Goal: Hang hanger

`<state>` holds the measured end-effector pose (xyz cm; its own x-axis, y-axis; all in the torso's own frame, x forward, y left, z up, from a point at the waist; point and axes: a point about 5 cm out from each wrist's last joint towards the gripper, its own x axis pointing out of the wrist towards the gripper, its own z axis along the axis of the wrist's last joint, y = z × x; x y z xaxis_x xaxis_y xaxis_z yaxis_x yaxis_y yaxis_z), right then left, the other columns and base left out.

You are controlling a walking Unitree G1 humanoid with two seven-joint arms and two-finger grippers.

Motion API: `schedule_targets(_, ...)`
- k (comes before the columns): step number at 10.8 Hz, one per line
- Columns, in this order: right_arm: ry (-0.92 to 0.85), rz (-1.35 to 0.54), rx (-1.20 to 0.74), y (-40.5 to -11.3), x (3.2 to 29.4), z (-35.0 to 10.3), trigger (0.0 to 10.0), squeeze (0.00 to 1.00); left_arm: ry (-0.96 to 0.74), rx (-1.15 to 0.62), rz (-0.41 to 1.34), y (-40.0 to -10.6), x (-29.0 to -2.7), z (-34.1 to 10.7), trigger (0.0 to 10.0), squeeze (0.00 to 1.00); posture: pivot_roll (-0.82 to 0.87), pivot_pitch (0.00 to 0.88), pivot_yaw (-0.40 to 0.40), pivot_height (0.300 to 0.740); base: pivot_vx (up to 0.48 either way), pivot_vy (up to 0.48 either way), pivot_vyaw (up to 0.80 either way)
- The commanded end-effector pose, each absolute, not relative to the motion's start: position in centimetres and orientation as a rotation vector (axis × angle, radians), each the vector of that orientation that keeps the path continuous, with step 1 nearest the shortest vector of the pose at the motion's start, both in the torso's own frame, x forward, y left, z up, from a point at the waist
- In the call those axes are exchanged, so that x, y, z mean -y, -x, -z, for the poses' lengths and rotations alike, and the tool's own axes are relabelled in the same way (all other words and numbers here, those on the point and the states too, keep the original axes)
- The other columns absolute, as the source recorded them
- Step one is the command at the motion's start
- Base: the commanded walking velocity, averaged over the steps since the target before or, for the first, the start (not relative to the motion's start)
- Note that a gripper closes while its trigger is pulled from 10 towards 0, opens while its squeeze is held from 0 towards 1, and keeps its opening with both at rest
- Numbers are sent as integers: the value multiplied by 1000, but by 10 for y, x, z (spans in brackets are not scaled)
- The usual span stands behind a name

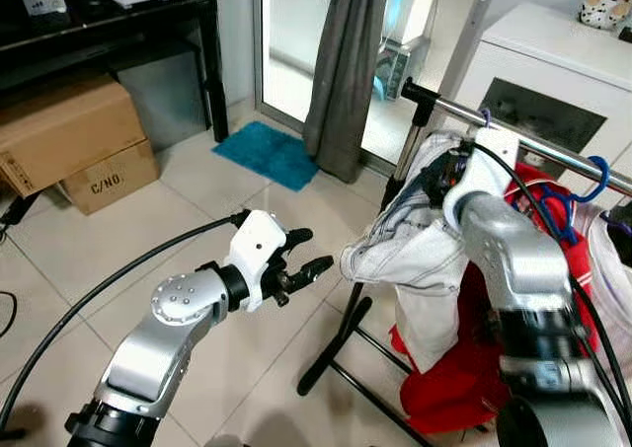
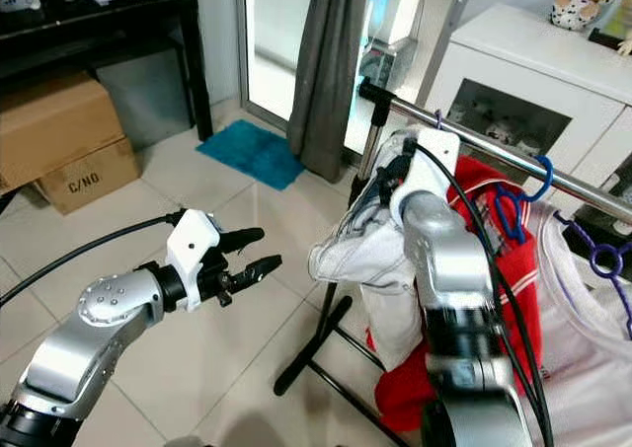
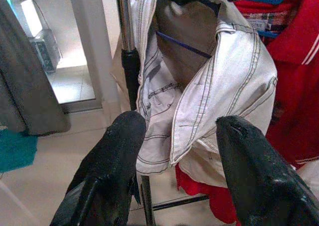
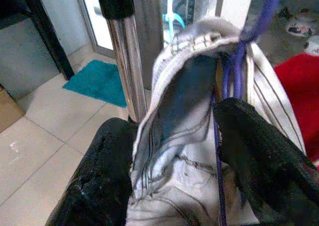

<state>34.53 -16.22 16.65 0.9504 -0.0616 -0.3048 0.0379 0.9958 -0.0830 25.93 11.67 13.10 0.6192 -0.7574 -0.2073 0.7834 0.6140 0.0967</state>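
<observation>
Hanger (image 4: 234, 81): purple, thin plastic; upper right of the right wrist view, neck running up out of a white shirt (image 1: 420, 250); hook top cut off by the frame, so seating on the rail cannot be told.
Rail (image 1: 553, 151): chrome bar with a black end cap, upper right of the left eye view; a blue hanger (image 1: 583, 186) and a red shirt (image 1: 464, 368) already on it.
Right gripper (image 4: 199, 151): at the shirt's collar by the rail, fingers apart on either side of collar and hanger neck, not clamped.
Left gripper (image 1: 301, 255): centre of frame, just beside the shirt's hem, fingers apart, empty.
Handling: probably light; hanger stiff but slim and likely slippery, shirt limp and prone to slide off.
Hold: best at the hanger's neck below the hook, not the cloth.
</observation>
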Motion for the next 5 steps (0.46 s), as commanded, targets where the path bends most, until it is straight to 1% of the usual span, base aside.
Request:
schedule_targets(1, 83, 71, -290, -349, 167, -172, 10000, 0, -193, -137, 906, -258, -115, -135, 10000, 0, 61, 0, -103, 740, 0, 0, 0)
schedule_targets(5, 90, 100, -295, -356, 175, -170, 10000, 0, -197, -141, 911, -258, -115, -136, 10000, 0, 62, 0, -95, 740, 0, 0, 0)
